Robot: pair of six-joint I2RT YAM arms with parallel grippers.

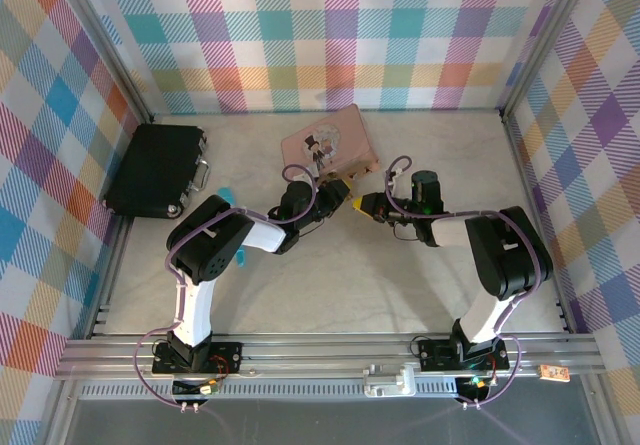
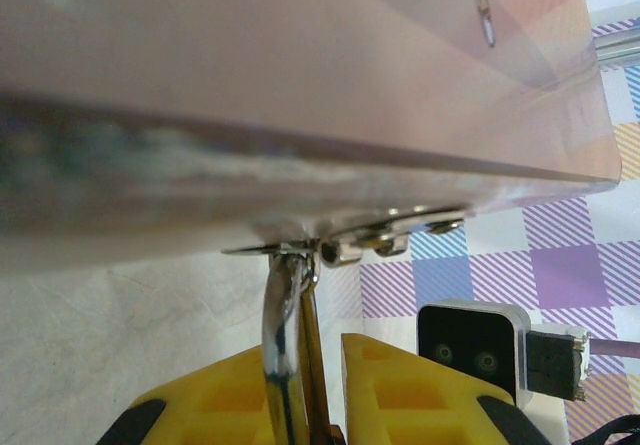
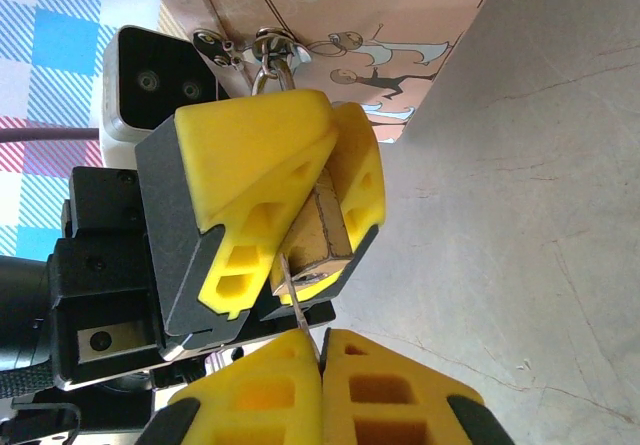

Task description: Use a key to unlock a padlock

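Observation:
The small brass padlock sits between the yellow fingers of my left gripper, which is shut on it. Its silvery shackle loops through the hasp of the pink illustrated box. In the left wrist view my left gripper pinches the shackle and the brass edge. My right gripper is shut on the thin key. The key's tip reaches the padlock's bottom face beside the keyhole; whether it is inside I cannot tell. In the top view my right gripper faces the left one, almost touching.
A black case lies at the left by the wall. Plaid walls enclose the table on three sides. The pink box stands just behind both grippers. Bare tabletop stretches between the arms and the front rail.

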